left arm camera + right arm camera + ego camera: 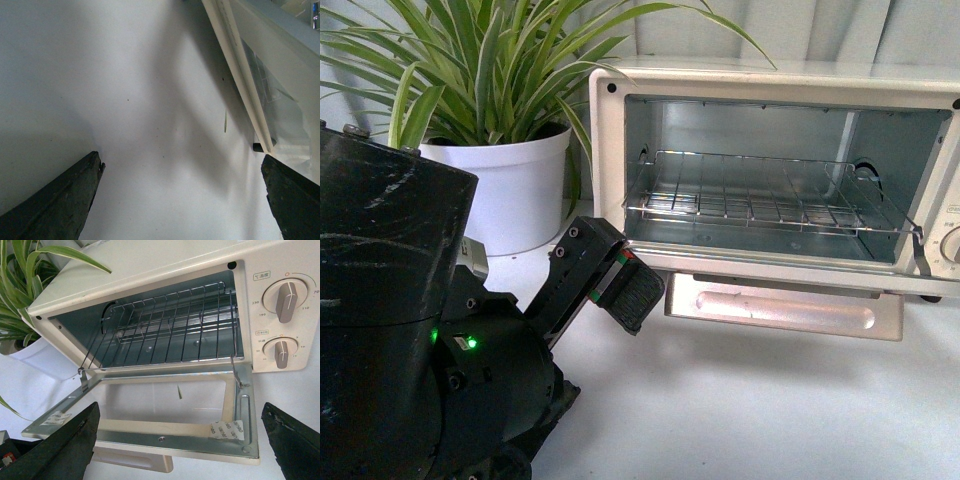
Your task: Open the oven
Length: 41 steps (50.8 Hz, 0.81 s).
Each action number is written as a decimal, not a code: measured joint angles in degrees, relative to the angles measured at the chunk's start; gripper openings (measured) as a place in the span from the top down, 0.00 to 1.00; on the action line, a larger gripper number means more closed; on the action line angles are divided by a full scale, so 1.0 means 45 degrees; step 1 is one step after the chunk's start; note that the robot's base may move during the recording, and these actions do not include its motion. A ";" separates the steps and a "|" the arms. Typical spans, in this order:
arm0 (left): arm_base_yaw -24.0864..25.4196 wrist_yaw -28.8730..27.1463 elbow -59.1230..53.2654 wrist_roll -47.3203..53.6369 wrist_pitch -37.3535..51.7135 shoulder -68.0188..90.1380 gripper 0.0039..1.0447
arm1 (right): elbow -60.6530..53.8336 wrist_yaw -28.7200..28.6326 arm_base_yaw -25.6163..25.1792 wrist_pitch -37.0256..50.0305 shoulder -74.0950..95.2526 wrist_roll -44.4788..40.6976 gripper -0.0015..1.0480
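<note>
Front view puts the oven (770, 85) on the table (770, 420) beside the plant pot (510, 190), with its door (785, 305) only partly open. My left gripper (620, 280) is spread and empty by the door's left end. I'd retreat without nudging it. My right gripper (180, 412) is also spread and empty.

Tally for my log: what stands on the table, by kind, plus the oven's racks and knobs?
Oven: 1, door open
Potted plant: 1
Wire rack: 1, inside the oven
Knobs: 2, on the oven's front panel
Total: 5
</note>
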 joint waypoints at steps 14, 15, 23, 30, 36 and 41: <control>-0.0146 -0.0816 0.0165 0.2089 -0.0840 -0.0083 0.06 | -0.0189 -0.0282 -0.0277 -0.0019 -0.0073 -0.0010 0.09; -0.0155 -0.0884 0.0189 0.2283 -0.0928 -0.0087 0.06 | -0.0189 -0.0316 -0.0321 -0.0019 -0.0092 -0.0010 0.09; -0.0316 -0.1719 0.0321 0.4643 -0.1297 -0.0073 0.06 | -0.0223 -0.0457 -0.0563 -0.0058 -0.0180 -0.0034 0.09; -0.0442 -0.2395 0.0398 0.6392 -0.1345 0.0126 0.06 | -0.0403 -0.0500 -0.0661 -0.0053 -0.0214 -0.0073 0.09; -0.0539 -0.2919 0.0418 0.7494 -0.1273 0.0296 0.06 | -0.0408 -0.0544 -0.0704 -0.0058 -0.0228 -0.0107 0.09; -0.0704 -0.3740 0.0423 0.9044 -0.1030 0.0549 0.06 | -0.0481 -0.0602 -0.0758 -0.0053 -0.0253 -0.0151 0.09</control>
